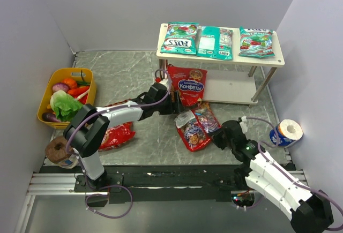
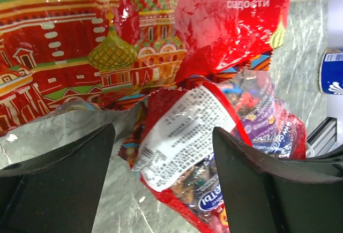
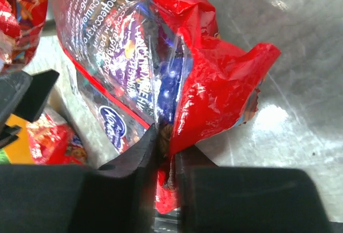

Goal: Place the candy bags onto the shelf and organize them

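Note:
Three teal candy bags (image 1: 217,41) lie side by side on the top board of the shelf (image 1: 278,60). A red candy bag (image 1: 187,84) leans upright against the shelf's front. A second red bag (image 1: 194,130) lies crumpled on the table below it. My right gripper (image 3: 166,143) is shut on this bag's (image 3: 214,77) near edge. My left gripper (image 2: 163,136) is open, its fingers (image 2: 69,179) either side of the same bag's white-labelled corner (image 2: 182,131), just under the leaning bag (image 2: 80,29). A third red bag (image 1: 115,135) lies partly under the left arm.
A yellow tub (image 1: 86,102) of toy vegetables stands at the left wall. A blue-and-white can (image 1: 286,131) sits by the right wall, near my right arm. A brown object (image 1: 59,151) rests at the near left corner. The shelf's lower board (image 1: 230,88) carries nothing.

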Tool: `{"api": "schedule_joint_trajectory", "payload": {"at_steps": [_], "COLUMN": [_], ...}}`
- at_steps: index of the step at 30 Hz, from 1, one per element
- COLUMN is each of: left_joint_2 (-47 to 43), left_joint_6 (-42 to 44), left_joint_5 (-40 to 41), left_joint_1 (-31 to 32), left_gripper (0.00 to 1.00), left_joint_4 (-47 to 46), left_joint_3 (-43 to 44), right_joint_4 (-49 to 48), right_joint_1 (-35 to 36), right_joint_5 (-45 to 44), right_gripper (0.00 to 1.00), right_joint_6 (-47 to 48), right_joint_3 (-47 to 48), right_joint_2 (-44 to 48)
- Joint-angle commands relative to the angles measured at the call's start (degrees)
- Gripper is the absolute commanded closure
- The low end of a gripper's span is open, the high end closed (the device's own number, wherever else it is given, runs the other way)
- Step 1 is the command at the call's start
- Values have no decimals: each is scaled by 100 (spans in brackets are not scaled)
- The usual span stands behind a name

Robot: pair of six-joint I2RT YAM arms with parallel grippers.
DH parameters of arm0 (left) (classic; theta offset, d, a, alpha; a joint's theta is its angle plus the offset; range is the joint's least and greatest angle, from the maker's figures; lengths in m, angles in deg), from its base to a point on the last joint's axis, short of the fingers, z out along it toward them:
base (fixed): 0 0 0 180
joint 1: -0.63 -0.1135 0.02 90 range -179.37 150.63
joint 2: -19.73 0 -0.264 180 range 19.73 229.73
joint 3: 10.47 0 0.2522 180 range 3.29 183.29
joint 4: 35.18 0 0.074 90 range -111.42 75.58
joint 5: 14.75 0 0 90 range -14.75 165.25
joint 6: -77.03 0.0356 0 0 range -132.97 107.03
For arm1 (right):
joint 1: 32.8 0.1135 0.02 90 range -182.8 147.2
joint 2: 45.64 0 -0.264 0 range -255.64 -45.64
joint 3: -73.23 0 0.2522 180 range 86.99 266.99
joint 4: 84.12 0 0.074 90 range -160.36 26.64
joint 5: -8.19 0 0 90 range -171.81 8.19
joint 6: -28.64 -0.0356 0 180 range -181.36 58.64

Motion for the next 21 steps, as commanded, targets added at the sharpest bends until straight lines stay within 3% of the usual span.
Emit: {"api": "schedule_joint_trajectory", "payload": {"at_steps": [1,2,5,11,21], "left_joint_2": [128,155,304,471,744], "left_joint_6": [102,93,93,110,172], "left_joint_5": [130,148,279,253,-1], "left_joint_1": [20,29,21,56,170], "left_gripper": [21,21,22,28,54], "left_joint_4": [-128,-102,82,100,276], "left_joint_3": [246,264,369,308,114], "right_joint_4": [209,192,-71,-1395,-3040], "right_joint_1": [-19,-19,-19,-10,166], "right_joint_5": [-228,-201,-8,238,-77], "right_gripper": [46,22,6,2,6], "right_joint_6": [-27,-53,-105,-728,-1266], "right_joint_3": [-125,-134,-231,-933,-1285], "right_joint_2": [150,89,-112,-578,-1809]}}
